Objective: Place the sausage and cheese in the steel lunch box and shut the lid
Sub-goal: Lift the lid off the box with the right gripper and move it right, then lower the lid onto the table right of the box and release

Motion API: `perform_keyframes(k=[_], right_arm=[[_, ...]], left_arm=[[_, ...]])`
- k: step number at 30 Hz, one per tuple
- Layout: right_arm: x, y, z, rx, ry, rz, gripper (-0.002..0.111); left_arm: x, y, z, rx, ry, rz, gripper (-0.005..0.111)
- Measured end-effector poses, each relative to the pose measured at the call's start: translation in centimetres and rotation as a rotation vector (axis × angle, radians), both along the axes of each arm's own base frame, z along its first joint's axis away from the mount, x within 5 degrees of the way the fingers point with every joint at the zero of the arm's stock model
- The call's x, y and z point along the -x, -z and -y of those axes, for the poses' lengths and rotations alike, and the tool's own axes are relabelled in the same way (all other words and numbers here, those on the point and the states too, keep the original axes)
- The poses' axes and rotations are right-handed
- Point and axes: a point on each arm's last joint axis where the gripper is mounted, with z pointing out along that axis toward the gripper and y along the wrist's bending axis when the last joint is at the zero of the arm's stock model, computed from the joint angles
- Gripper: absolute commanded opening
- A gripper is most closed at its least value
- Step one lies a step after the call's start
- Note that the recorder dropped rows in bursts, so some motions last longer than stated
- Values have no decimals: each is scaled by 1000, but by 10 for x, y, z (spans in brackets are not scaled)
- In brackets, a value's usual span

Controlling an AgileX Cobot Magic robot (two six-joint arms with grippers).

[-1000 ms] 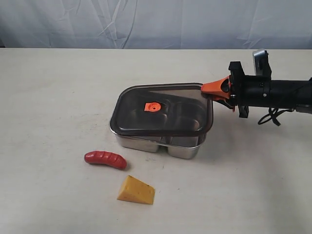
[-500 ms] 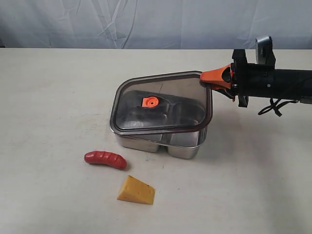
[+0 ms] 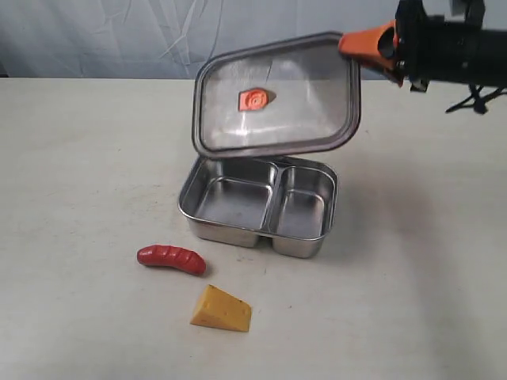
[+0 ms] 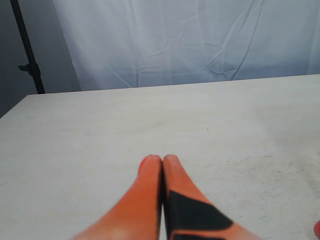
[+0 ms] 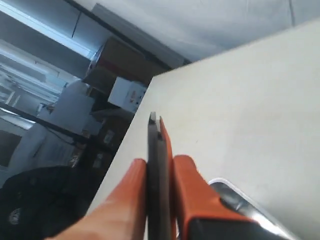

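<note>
The smoky lid [image 3: 277,96] with its orange valve tab [image 3: 253,100] hangs tilted in the air above the steel lunch box [image 3: 260,206]. My right gripper [image 3: 364,43] is shut on the lid's far right corner; in the right wrist view the lid's edge [image 5: 158,165] stands between the orange fingers [image 5: 187,190]. Both compartments of the box are bare. The red sausage [image 3: 171,258] and the yellow cheese wedge [image 3: 221,309] lie on the table in front of the box. My left gripper [image 4: 159,161] is shut on nothing, over bare table, and out of the exterior view.
A pale table [image 3: 87,158] carries everything, with a white cloth backdrop [image 3: 158,32] behind it. The steel box's rim [image 5: 240,197] shows under the right fingers. A dark stand [image 4: 27,55] rises beyond the table's corner in the left wrist view.
The right gripper has risen and lifted the lid off the lunch box, tipping it up to face the camera. The box now lies uncovered; sausage and cheese have not moved.
</note>
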Motion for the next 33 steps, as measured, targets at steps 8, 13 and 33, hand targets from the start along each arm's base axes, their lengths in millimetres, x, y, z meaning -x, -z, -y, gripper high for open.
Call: perform_keyframes(k=[8, 13, 33], right_arm=[[14, -85, 24, 550, 179, 281, -1], [35, -110, 39, 896, 249, 379, -1], [127, 2, -72, 1352, -383, 222, -1]], left_arm=[[0, 0, 0, 0, 0, 0, 0], [0, 0, 0, 0, 0, 0, 0], [0, 0, 0, 0, 0, 0, 0]])
